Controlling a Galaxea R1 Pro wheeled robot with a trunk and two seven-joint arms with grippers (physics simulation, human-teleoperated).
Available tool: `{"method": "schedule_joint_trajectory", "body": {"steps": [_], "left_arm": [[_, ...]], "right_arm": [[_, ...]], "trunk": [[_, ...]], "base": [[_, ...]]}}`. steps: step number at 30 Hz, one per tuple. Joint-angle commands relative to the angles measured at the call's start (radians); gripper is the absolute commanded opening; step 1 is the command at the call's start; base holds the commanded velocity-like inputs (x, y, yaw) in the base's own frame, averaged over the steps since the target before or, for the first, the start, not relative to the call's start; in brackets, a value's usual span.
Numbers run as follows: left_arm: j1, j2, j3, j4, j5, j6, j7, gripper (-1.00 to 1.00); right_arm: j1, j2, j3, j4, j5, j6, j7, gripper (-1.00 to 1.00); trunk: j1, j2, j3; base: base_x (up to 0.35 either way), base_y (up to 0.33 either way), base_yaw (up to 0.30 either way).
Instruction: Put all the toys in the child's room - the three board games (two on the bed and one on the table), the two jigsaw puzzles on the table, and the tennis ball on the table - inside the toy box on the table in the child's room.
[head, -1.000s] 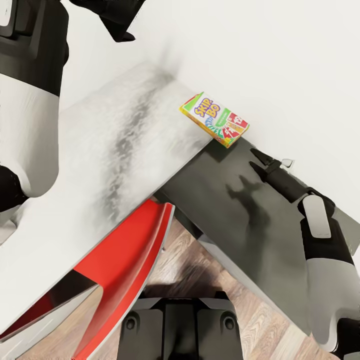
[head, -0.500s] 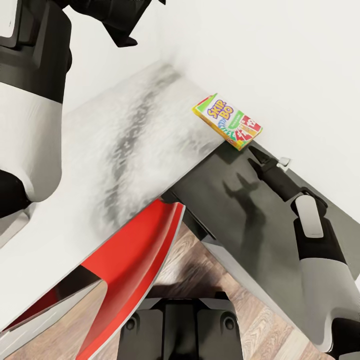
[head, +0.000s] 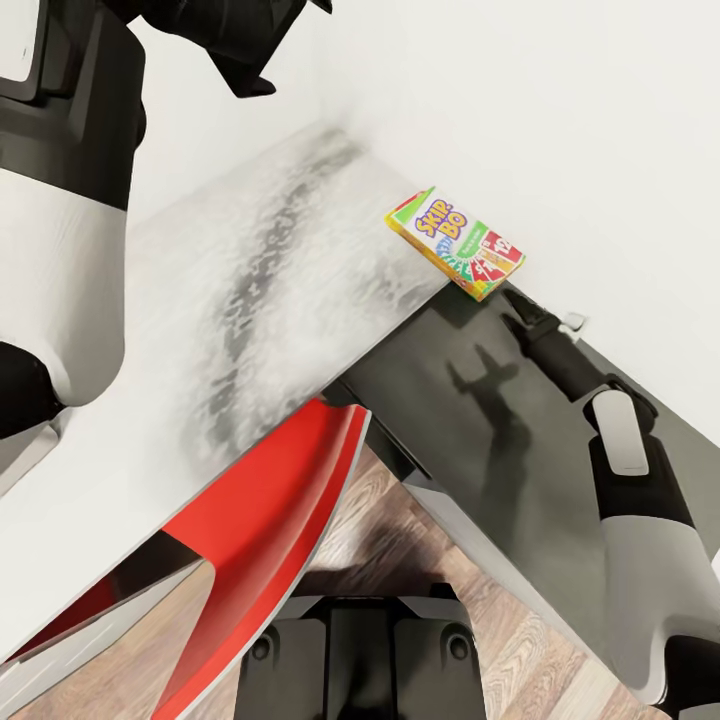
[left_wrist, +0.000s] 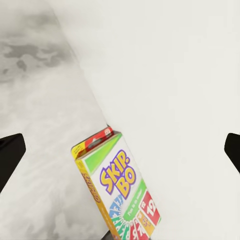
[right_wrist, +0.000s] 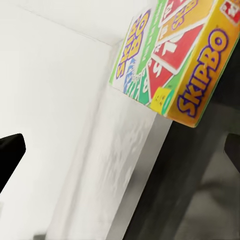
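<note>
One board game (head: 455, 243), a yellow-edged Skip-Bo box, lies flat by the white wall where the table's light grey wing (head: 250, 300) meets its dark grey wing (head: 450, 420). My right gripper (head: 518, 308) hovers over the dark wing, just short of the box's near corner, jaws open. The right wrist view has the board game (right_wrist: 175, 60) close ahead, with one dark fingertip (right_wrist: 10, 155) at each side edge. My left gripper (head: 245, 75) is raised above the light wing, open, and its wrist view looks down on the board game (left_wrist: 117, 190).
A red-and-white curved object (head: 260, 510) sits under the desk's front edge. Wood-plank floor (head: 520, 640) lies below, with my dark base (head: 360, 650) on it. The white wall (head: 560, 120) runs right behind the box.
The head view has shifted a little. My right gripper has crept along the dark wing toward the box's corner. The box itself has not moved.
</note>
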Motion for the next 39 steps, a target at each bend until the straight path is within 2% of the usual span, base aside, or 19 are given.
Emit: {"method": "schedule_joint_trajectory", "body": {"steps": [1,11,18,30,39], "left_arm": [[0.0,0.0,0.0,0.0,0.006,0.002,0.008,1.0],[0.003,0.0,-0.002,-0.001,0.006,0.003,0.008,1.0],[0.004,0.0,-0.003,-0.001,0.006,0.004,0.008,1.0],[0.005,0.0,-0.004,-0.001,0.005,0.005,0.008,1.0],[0.005,0.0,-0.005,-0.002,0.005,0.006,0.008,1.0]], "right_arm": [[-0.001,-0.001,-0.002,0.0,-0.007,-0.001,0.001,1.0],[-0.003,-0.015,-0.005,0.012,-0.011,-0.063,0.02,1.0],[-0.019,-0.028,-0.006,0.059,-0.013,-0.09,0.063,1.0],[-0.049,-0.038,-0.006,0.121,-0.005,-0.092,0.087,1.0],[-0.052,-0.046,-0.01,0.134,-0.003,-0.092,0.064,1.0]], "trunk": [[0.001,-0.002,-0.001],[0.001,-0.002,-0.001],[0.001,-0.002,-0.001],[0.001,-0.002,-0.001],[0.001,-0.002,-0.001]], "base": [[0.0,0.0,0.004],[0.0,0.0,0.002],[0.0,0.0,0.0],[0.0,0.0,0.0],[0.0,0.0,0.0]]}}
